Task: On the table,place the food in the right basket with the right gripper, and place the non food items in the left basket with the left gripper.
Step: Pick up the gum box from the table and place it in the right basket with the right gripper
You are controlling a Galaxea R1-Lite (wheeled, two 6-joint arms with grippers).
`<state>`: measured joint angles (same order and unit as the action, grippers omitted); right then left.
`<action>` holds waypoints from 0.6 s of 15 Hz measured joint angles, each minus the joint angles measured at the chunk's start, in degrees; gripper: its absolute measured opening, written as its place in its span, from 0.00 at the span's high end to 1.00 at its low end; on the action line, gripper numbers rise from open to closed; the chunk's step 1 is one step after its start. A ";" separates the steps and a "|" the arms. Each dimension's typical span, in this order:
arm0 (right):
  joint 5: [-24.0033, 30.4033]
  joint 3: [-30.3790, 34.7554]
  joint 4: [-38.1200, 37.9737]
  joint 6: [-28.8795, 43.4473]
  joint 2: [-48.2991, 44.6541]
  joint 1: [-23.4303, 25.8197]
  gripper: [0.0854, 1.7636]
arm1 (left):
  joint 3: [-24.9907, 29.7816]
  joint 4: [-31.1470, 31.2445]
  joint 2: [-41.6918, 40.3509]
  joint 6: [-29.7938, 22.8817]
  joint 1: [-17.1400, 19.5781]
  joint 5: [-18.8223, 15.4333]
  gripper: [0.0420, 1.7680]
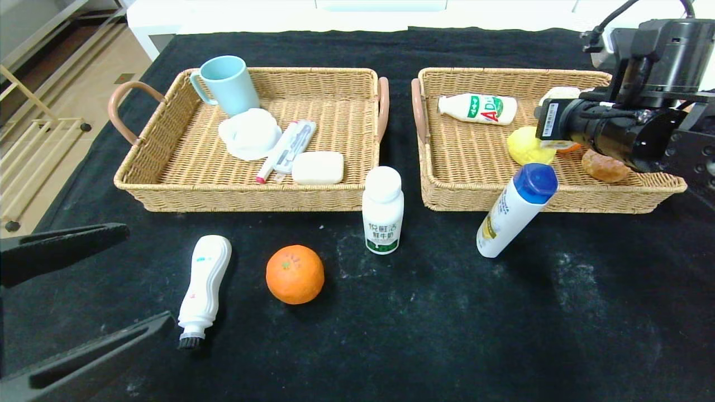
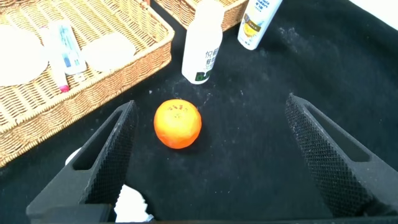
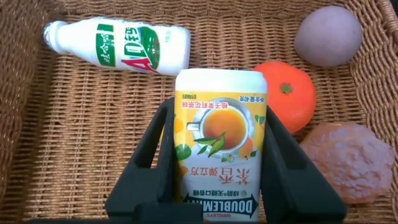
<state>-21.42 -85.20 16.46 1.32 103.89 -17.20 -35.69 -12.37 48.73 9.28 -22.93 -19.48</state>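
The right hand (image 3: 217, 180) hangs over the right basket (image 1: 475, 162), clamped on a small gum bottle (image 3: 221, 143). The left hand (image 2: 211, 162) waits wide open above the bench (image 1: 447, 312), with the orange (image 1: 295, 274) at its 12 o'clock.

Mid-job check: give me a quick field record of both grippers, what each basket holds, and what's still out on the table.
right gripper: shut on gum bottle, over right basket
left gripper: open, low over table near brush-tip bottle
right basket: AD milk bottle, lemon, orange, bread roll
left basket: blue mug, other items
still on table: orange, milk bottle, blue-capped tube
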 joint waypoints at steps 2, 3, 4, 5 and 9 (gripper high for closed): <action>0.01 -0.20 0.05 -0.02 0.16 0.00 0.44 | 0.00 -0.02 0.00 -0.02 0.00 -0.02 0.03; 0.00 -0.22 0.05 -0.16 0.16 0.04 0.39 | 0.00 0.00 0.00 0.00 0.00 0.00 0.03; 0.00 -0.22 0.05 -0.39 0.09 0.06 0.34 | 0.00 0.00 -0.07 -0.02 0.00 0.00 0.03; 0.00 -0.22 0.05 -0.55 -0.06 0.06 0.30 | 0.00 -0.02 -0.09 -0.02 0.00 0.00 0.03; 0.01 0.37 -0.30 -0.74 -1.49 0.00 0.20 | 0.02 0.00 -0.11 -0.02 0.00 -0.02 0.03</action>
<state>-21.41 -84.83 16.15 0.57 102.40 -17.20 -35.67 -12.37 48.62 9.25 -22.93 -19.50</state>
